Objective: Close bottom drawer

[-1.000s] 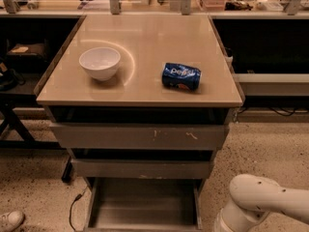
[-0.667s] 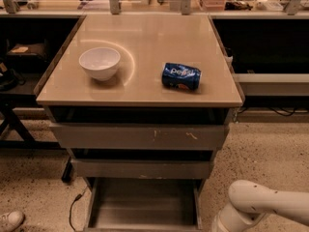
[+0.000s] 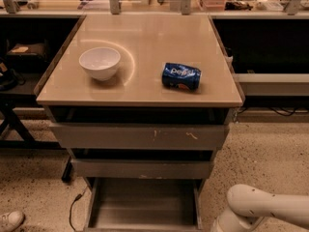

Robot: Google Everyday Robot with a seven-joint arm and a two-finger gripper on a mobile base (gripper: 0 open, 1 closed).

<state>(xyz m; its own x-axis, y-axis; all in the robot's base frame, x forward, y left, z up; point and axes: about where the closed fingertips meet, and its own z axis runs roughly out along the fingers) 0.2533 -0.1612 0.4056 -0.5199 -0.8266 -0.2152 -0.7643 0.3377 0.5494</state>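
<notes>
1. Camera view, looking down on a grey-brown drawer unit under a beige tabletop [image 3: 145, 37], all set on a speckled floor [image 3: 263, 153]
2. Down at the foot of the stack, the bottom drawer [image 3: 142, 202]: lowest and narrowest of three, pulled well out toward the camera, with a shallow grey tray open to view and its near end cut off by the lower edge of the frame
3. Right above it, the middle drawer [image 3: 142, 169], a touch wider, with a dark gap over its front
4. Higher again, the top drawer [image 3: 140, 137], widest of the lot, with pale scratches on its front and another dark gap under the tabletop
5. Over in the lower right corner, a rounded white arm link [image 3: 263, 207], near the right side of the bottom drawer and with no contact to be seen
6. As for the gripper: out of frame, somewhere beyond that arm link, so no telling how wide it stands, what it holds, or how the bottom drawer lies relative to it
7. Up on the tabletop, a white bowl [image 3: 99, 63] upright on the left and a blue Pepsi can [image 3: 181, 76] lying on its side to the right, well apart
8. Lower left, a pale shoe [image 3: 9, 220] at the frame edge and a black cable [image 3: 72, 209] trailing on the floor just beside the bottom drawer
</notes>
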